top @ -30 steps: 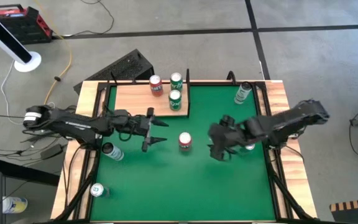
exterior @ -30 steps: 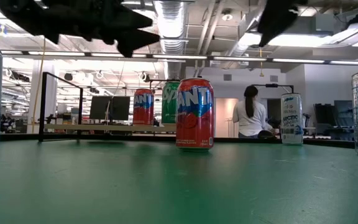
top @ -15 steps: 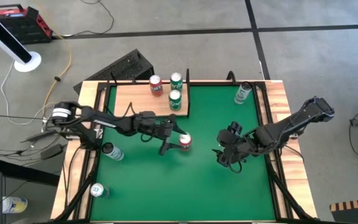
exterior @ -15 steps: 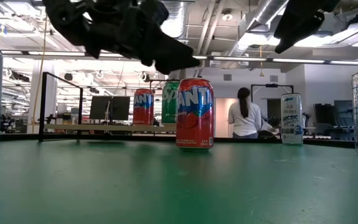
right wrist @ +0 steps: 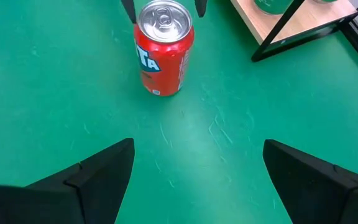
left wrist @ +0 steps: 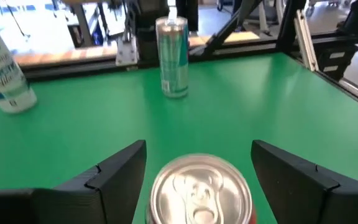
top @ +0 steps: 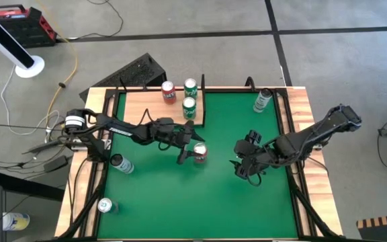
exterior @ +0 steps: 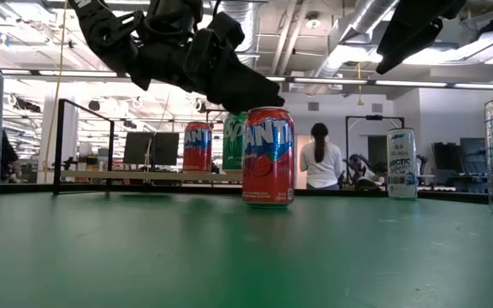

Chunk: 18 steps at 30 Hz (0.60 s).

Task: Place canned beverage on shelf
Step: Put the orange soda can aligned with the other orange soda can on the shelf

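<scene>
Red can (top: pixel 199 153): stood upright on the green table (top: pixel 200 202), just off the shelf's near corner, not on the shelf
Left gripper (top: pixel 188 152): held above the red can's top, fingers spread to either side of it, no contact seen
Right gripper (top: pixel 242 160): held over the table well apart from the red can, fingers spread wide, nothing between them
Shelf (top: pixel 146 106): set at the table's far left corner; one red and two green cans are carried on it

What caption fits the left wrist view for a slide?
Left tool open, fingers either side of the red can's silver top; two more cans stand farther off on the green table.
</scene>
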Available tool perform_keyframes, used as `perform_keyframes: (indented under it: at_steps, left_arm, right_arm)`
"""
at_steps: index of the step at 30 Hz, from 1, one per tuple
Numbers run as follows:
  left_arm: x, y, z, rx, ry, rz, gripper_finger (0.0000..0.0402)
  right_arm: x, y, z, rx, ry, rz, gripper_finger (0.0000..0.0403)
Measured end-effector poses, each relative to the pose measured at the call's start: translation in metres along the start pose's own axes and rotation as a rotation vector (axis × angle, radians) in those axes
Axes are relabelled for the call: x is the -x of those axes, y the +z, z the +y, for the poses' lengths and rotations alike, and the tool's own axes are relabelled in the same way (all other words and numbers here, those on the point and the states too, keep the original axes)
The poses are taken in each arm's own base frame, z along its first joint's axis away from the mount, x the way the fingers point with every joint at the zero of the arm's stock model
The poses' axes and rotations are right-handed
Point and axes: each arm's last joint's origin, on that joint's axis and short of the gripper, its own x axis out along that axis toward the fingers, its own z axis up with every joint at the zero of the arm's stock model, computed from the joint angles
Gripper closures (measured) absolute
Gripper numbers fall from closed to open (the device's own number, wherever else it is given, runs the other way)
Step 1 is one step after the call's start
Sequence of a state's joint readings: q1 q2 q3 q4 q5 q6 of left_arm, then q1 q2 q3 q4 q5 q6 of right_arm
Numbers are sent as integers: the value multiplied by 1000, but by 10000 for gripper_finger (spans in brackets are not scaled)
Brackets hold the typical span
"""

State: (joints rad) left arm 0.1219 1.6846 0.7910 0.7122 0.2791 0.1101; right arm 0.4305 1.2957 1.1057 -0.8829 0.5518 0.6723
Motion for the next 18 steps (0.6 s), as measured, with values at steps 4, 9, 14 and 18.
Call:
perform_keyframes:
  at_steps: [4,9,14,18]
  left_arm:
    - [1,5,2,15,49,-33,126]
    - [1,6,2,30,61,-48,126]
    - [1,8,2,-1,63,-64,126]
    - [1,10,2,-6,67,-91,126]
  right_arm:
    - [0,0,0,2,0,0,24]
    - [0,0,0,1,2,-2,24]
    - [0,0,0,0,1,-1,24]
    - [0,0,0,-2,1,-1,24]
